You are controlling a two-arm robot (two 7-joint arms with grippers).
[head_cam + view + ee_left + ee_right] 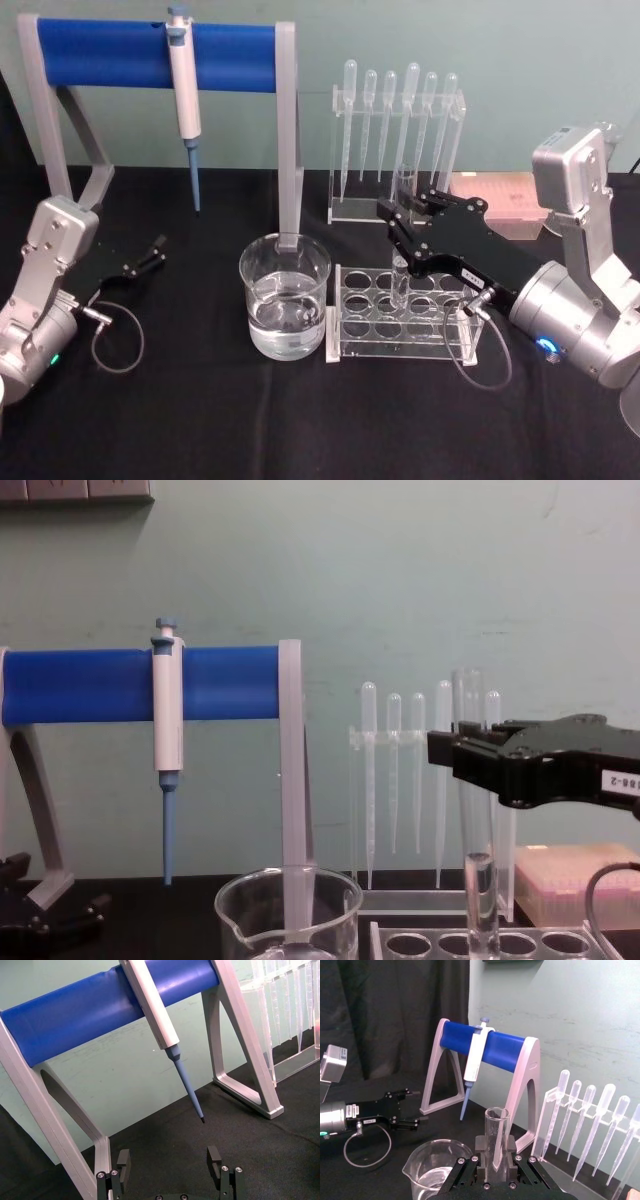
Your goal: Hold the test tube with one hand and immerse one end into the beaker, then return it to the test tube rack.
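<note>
The test tube (404, 182) stands upright with its lower end just above the clear tube rack (350, 348). My right gripper (398, 222) is shut on the tube's upper part, and the open rim sticks out above the fingers (481, 1146). In the chest view the tube (479, 880) hangs below the right gripper (466, 752) over the rack. The beaker (285, 296), partly filled with clear liquid, sits left of the rack, close to it. My left gripper (152, 252) is held open and empty above the black table at the far left.
A blue-barred stand (160, 55) holding a white and blue pipette (185, 100) rises behind the beaker. A clear holder of several plastic pipettes (395, 120) stands behind the rack. A pink tip box (500, 195) is at the back right.
</note>
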